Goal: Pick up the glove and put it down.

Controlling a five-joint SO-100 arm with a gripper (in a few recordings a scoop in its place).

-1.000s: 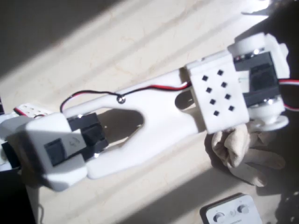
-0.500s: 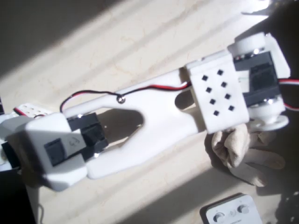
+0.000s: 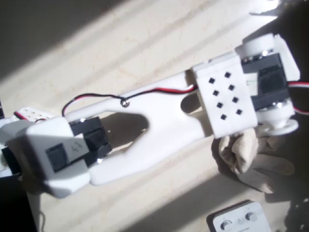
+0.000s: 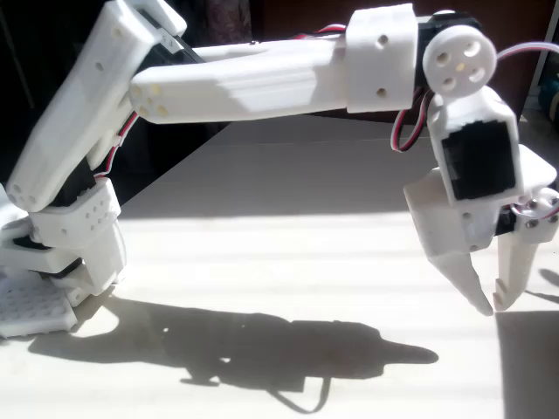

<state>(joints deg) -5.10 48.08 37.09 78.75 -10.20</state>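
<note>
1. Here, the glove (image 3: 253,157): cream fabric, lying crumpled on the table (image 3: 145,43) at lower right of the overhead view, half in shadow. Its thick fingers splay toward the right edge. It rests on the surface, not lifted.

2. Gripper (image 4: 487,301): in the fixed view the two white fingers point down, tips nearly touching, w/ only a sliver of gap and nothing between them. They hang just above the tabletop, clear of it, as the shadow (image 4: 262,349) below suggests. Narrow and empty, then.

3. Gripper vs. glove: in the overhead view the wrist block (image 3: 227,94) sits directly above the glove's upper edge and hides part of it. The fixed view is cropped at the right, so whether a tip brushes the cloth is hard to say; prob. not.

4. Change over the last second: essentially only the jaws closing. Arm pose, wire (image 3: 96,99) and glove outline match the two prior overhead frames almost exactly. The arm is paused, neither descending nor opening.

5. Meaning for the task: pick-up not yet begun, or the put-down is already done; these frames alone do not settle which. If a grasp is next, the jaws must spread first, then drop onto the bunched fabric.

6. Surroundings: white box (image 3: 239,220) w/ knobs at bottom edge, near but apart from the glove.
</note>
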